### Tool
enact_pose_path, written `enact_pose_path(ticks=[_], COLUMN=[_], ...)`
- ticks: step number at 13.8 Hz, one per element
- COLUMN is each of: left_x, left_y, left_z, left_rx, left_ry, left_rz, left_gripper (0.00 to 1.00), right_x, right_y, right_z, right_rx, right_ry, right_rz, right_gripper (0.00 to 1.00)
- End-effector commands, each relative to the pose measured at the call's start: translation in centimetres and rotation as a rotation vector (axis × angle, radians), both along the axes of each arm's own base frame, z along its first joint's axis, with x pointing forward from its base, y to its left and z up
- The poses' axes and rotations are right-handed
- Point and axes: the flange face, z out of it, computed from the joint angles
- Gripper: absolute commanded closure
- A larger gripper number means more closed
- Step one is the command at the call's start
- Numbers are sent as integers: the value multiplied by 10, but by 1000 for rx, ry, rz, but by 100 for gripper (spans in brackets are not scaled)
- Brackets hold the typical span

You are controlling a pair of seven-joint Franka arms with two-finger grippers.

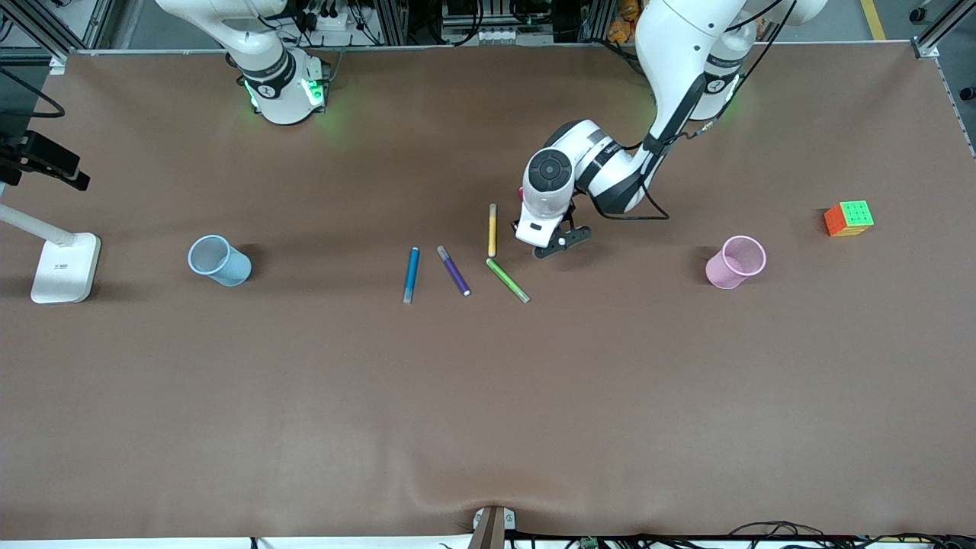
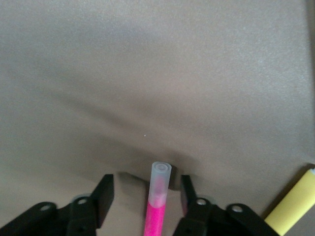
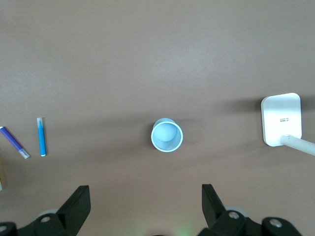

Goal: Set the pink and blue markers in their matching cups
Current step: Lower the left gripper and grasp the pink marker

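1. Pink marker, a slim magenta felt pen with a pale translucent cap, is hidden in the front view under the left gripper (image 1: 550,242), which sits low over the brown table covering (image 1: 488,396) just beside the yellow pen (image 1: 492,229). The blue marker (image 1: 411,274), slim with a greyish cap, lies flat next to the purple pen (image 1: 454,270), and the green pen (image 1: 508,280) lies at an angle by the yellow one. The translucent light blue cup (image 1: 219,260), a small tapered plastic one, stands upright toward the right arm's end; the pastel pink cup (image 1: 735,261) of like shape stands toward the left arm's end. Both look empty. A multicoloured puzzle cube (image 1: 849,218) sits near the pink cup, and a white lamp base (image 1: 65,267) lies past the blue cup. The right gripper is partly in this view, at the left edge; that arm's base shows too.

2. In the left wrist view, the pink marker (image 2: 158,201) lies between the left gripper's (image 2: 147,192) black fingers (image 2: 104,192), with a small gap on each side: half-closed, not yet touching. Its lower end is cut off. A stretch of the yellow pen (image 2: 293,206) shows at the corner.

3. In the right wrist view, the right gripper (image 3: 145,201) hangs with jaws spread wide, holding nothing, high over the light blue cup (image 3: 167,134), whose inside is bare. The blue marker (image 3: 42,136), the purple pen (image 3: 14,141) and the lamp base (image 3: 281,119) are also seen, the lamp's stem cut off.
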Motion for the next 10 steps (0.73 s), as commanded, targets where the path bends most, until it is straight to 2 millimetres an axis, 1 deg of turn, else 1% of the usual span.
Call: enact_pose_path(ticks=[1, 3, 4, 5, 6, 8, 9, 10], left_x=[-2, -1, -1, -2, -2, -1, 1, 2], left_y=[-7, -8, -8, -8, -8, -8, -9, -8], left_z=[-4, -4, -4, -5, -5, -4, -3, -4], left_rx=[-1, -1, -2, -1, -1, -2, -5, -5], left_ry=[-18, -20, -21, -19, -19, -20, -22, -20], left_rz=[4, 4, 4, 3, 3, 4, 7, 9], left_gripper=[52, 59, 61, 61, 64, 80, 86, 90], right_x=[5, 11, 17, 23, 31, 52, 61, 68], right_y=[6, 15, 24, 37, 53, 83, 93, 99], right_z=[-1, -9, -18, -28, -44, -90, -116, -134], right_rx=[-11, -10, -8, -1, 9, 40, 57, 74], right_ry=[11, 25, 40, 58, 85, 159, 202, 230], right_rz=[8, 23, 39, 62, 86, 123, 132, 133], right_gripper=[0, 0, 0, 0, 0, 0, 0, 0])
